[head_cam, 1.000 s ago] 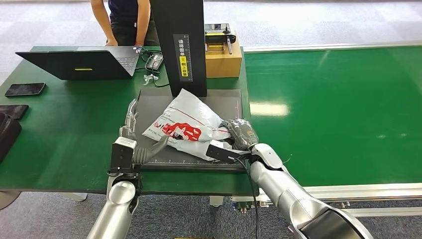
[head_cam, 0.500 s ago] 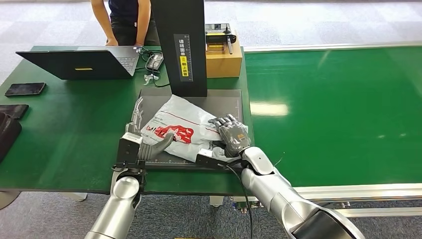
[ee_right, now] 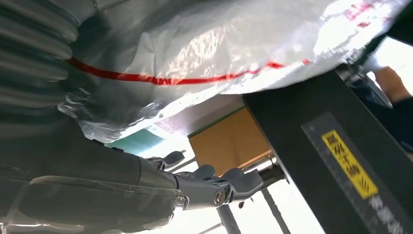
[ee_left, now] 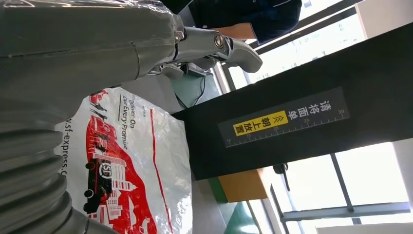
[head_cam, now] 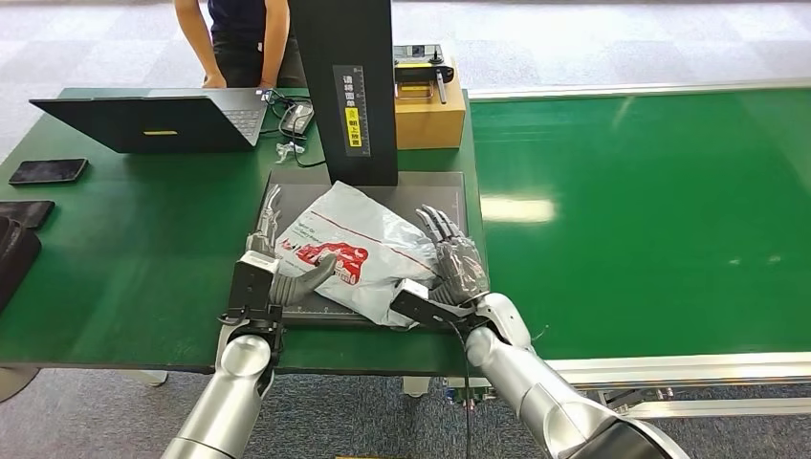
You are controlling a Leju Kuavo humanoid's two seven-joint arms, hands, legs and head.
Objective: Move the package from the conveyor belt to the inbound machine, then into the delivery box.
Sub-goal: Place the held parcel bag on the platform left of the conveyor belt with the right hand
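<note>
the right hand (ee_right: 146, 190) reaches out with its fingers (ee_right: 234, 181) straight and spread, nothing between them. just beside it lies the package (ee_right: 219, 44), a shiny white plastic bag with a red line across it, its crinkled edge against the hand's ribbed cover. past the bag stands a black column (ee_right: 321, 161) with a yellow label (ee_right: 349, 164), and a brown box (ee_right: 231, 141) beside it.

Silver arms, grey ribbed wrist covers
</note>
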